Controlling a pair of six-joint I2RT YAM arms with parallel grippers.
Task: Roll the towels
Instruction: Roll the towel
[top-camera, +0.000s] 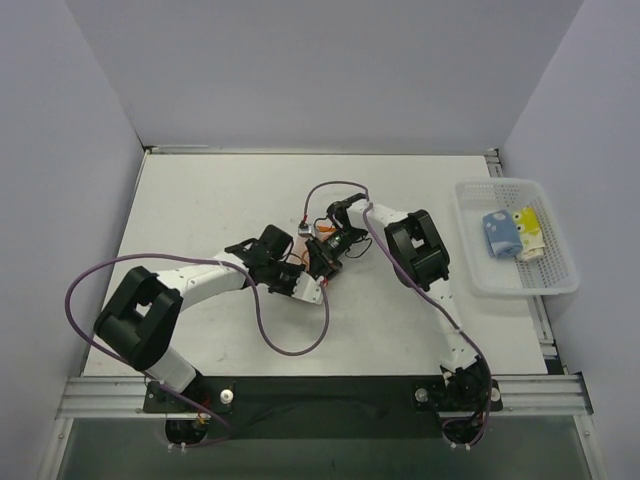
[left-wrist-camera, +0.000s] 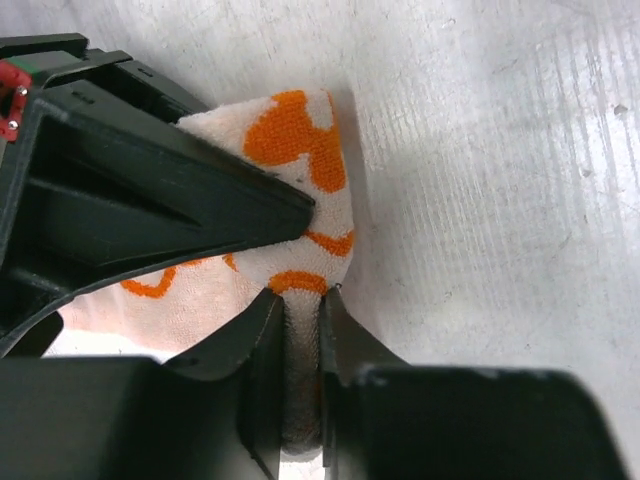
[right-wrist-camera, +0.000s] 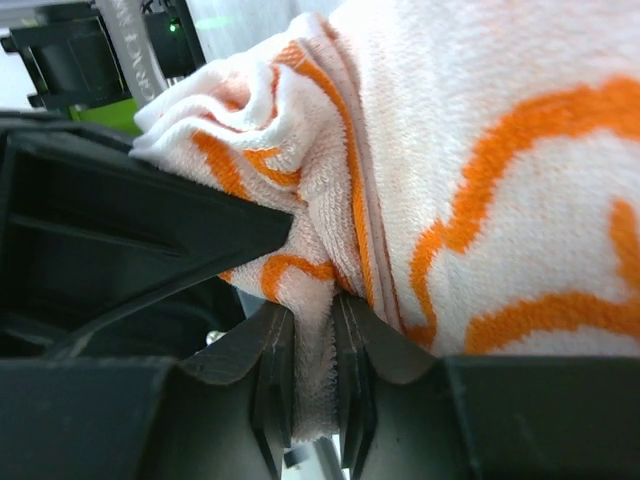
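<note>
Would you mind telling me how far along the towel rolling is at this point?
Done, it seems: a light blue towel and a yellow towel lie bundled in the white basket on the right. In hand: the left jaws and the right jaws each pinch a fold of the orange towel mid-table; it looks bunched, not yet a tidy roll. Left: rolling it; no other loose towel shows.

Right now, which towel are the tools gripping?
The orange-patterned towel, pinched by the left tool and right tool; the blue towel and yellow towel lie in the white basket.
</note>
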